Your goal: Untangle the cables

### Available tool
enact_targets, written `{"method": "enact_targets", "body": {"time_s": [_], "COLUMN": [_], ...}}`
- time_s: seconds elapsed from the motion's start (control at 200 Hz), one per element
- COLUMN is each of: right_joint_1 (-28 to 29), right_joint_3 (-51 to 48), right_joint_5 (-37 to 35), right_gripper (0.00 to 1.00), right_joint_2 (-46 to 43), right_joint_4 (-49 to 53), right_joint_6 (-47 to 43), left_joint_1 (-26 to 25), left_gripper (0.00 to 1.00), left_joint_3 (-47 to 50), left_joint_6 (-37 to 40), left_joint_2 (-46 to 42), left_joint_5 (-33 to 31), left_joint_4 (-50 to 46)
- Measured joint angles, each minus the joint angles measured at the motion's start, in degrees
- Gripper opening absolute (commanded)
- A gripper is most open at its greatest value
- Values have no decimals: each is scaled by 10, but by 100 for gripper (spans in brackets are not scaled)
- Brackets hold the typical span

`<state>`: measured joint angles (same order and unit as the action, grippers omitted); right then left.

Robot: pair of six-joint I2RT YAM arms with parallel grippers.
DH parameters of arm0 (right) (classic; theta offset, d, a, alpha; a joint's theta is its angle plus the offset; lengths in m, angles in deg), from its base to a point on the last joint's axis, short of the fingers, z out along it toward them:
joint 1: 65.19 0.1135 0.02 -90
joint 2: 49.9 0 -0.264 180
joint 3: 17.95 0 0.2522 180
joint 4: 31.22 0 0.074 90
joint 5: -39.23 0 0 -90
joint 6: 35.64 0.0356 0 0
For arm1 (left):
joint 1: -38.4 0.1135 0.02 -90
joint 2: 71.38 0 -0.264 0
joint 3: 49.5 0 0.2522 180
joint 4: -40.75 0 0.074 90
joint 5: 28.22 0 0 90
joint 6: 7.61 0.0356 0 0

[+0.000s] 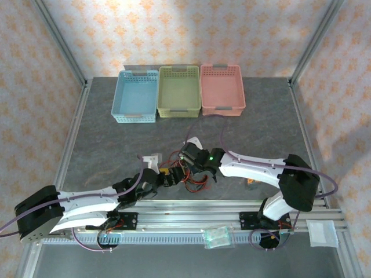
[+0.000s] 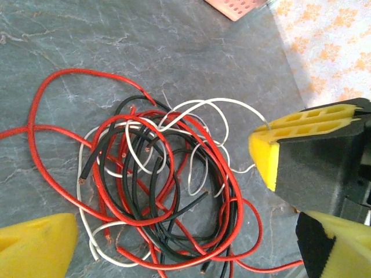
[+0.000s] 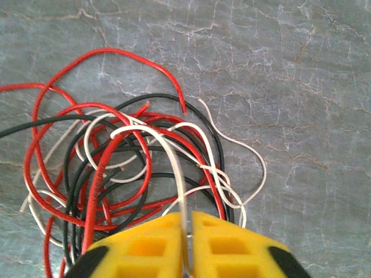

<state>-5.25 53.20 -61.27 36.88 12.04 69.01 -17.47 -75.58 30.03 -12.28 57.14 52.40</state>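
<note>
Cables: a loose tangle of red, black and white wires (image 2: pixel 156 191) lies on the table, near the front edge and close to both wrists.
White cable: one pale loop (image 3: pixel 174 168) rises out of the pile and runs in between two yellow pads.
Right gripper: its pads (image 3: pixel 186 219) are closed together, pinching the white cable at the far side of the tangle.
Left gripper: jaws spread wide (image 2: pixel 186 231), holding nothing, above the tangle with a yellow finger on either side.
Right arm: elbow raised (image 1: pixel 298 179), forearm angled left toward the pile.
Left arm: stretched low (image 1: pixel 87 202), reaching right toward the pile.
Table: grey marbled top (image 1: pixel 116 145).
Baskets: blue (image 1: pixel 137 95), green (image 1: pixel 179 90) and pink (image 1: pixel 222 88) side by side at the far edge, well apart from the cables.
Room: orange-patterned wallpaper (image 1: pixel 174 29) and metal frame posts.
</note>
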Motion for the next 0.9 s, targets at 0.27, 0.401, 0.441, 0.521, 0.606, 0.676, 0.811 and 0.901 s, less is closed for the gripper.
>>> {"method": "enact_targets", "body": {"time_s": [0.27,0.401,0.441,0.521,0.606,0.676,0.811,0.901], "right_joint_1": [0,-4,-5,-8,-9,-9,-9,-9], "right_joint_3": [0,1,1,2,2,2,2,1], "right_joint_5": [4,16,19,27,33,36,41,41], "right_gripper": [0,0,0,0,0,0,0,0], "right_joint_2": [-59,-97,-107,-120,-125,-128,-142,-159], "right_joint_4": [-7,-13,-16,-20,-21,-22,-28,-35], "right_joint_6": [3,2,2,0,-2,-3,-4,-4], "left_joint_1": [11,24,28,31,32,32,40,54], "left_gripper": [99,99,99,99,99,99,99,99], "left_joint_3": [-34,-54,-61,-77,-96,-108,-127,-133], "left_joint_6": [16,30,34,43,51,59,64,64], "left_joint_2": [20,47,57,82,113,134,163,173], "left_joint_5": [-16,-15,-14,-12,-7,-5,-6,-9], "left_joint_4": [-5,-5,-3,-1,8,14,15,16]}}
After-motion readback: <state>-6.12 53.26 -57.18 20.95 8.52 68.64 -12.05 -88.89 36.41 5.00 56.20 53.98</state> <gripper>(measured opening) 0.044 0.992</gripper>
